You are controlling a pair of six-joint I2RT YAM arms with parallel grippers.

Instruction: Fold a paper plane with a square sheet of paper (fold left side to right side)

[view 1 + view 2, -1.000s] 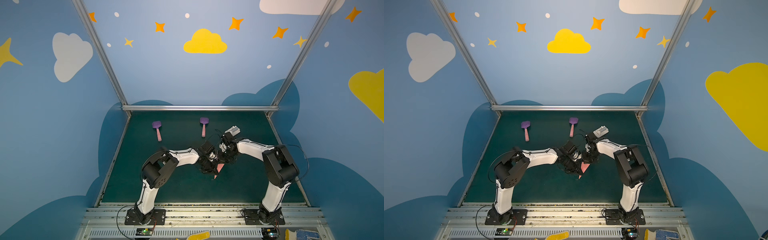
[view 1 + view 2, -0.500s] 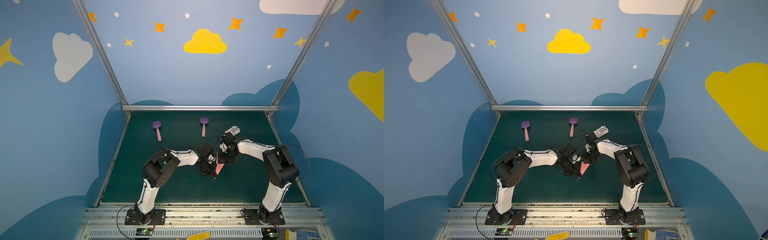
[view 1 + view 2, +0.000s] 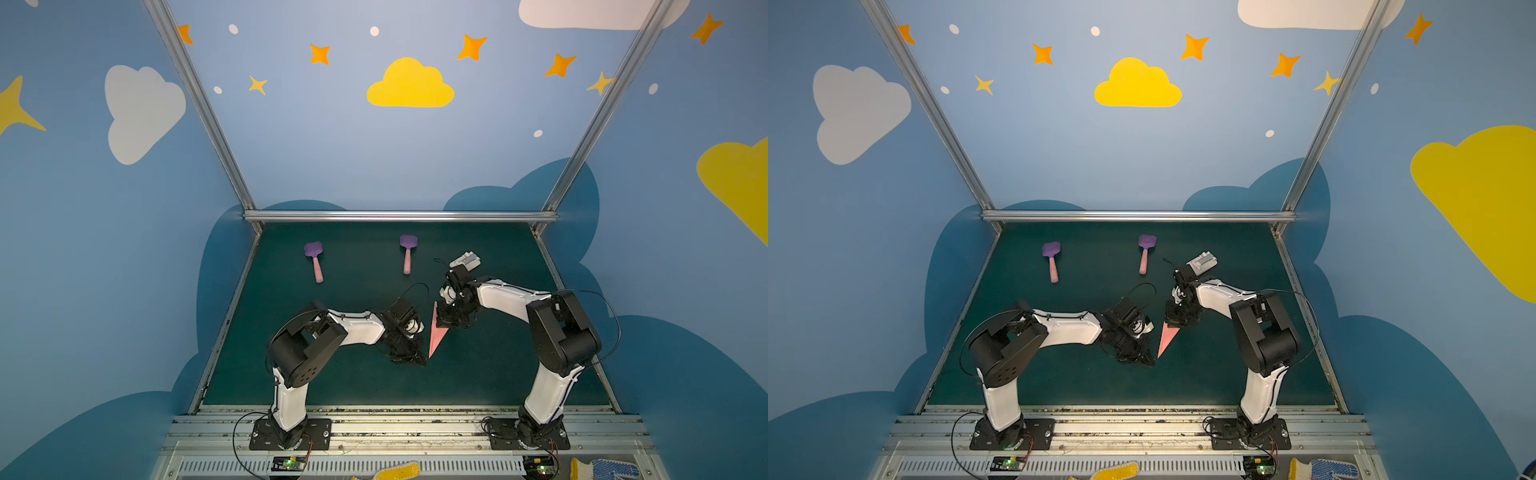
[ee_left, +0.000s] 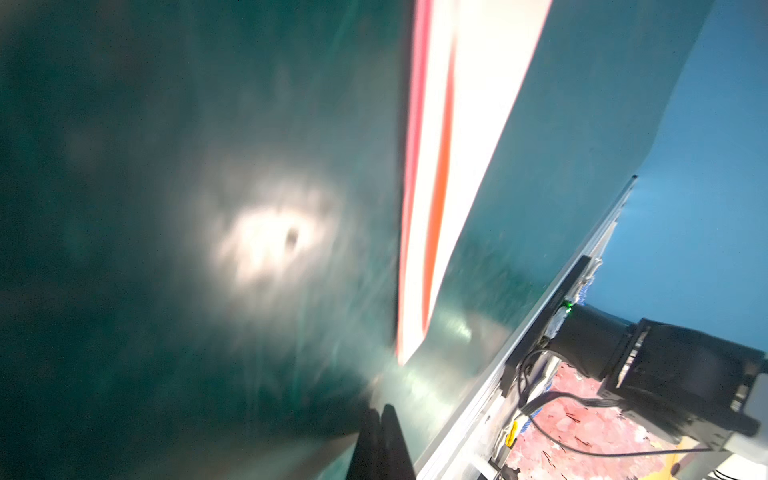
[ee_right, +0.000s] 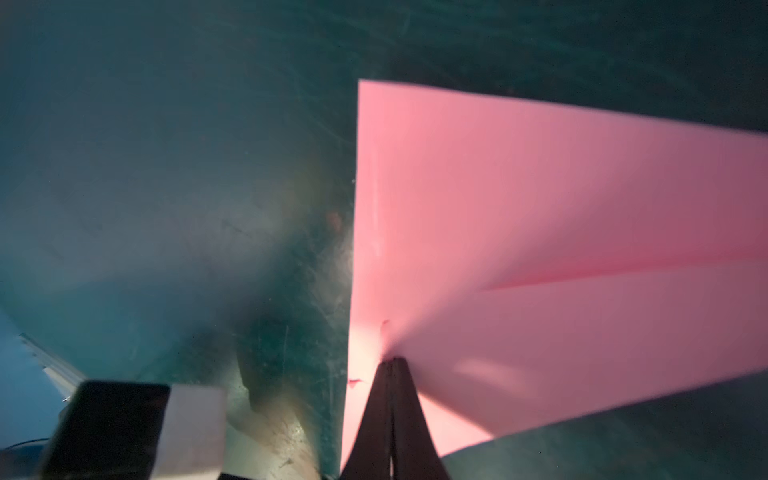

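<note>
The paper plane [image 3: 436,332] lies on the mat [image 3: 498,374] between the arms, long axis running far to near, nose toward the robot bases. The right gripper [image 5: 392,362], jaws together, sets its tips on the wide tail end. The left gripper [image 4: 380,411], jaws together, sits just beside the nose, off the paper.

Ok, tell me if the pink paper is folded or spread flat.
Folded: the paper is a narrow pointed wedge in a top view, with overlapping flaps up close.
</note>
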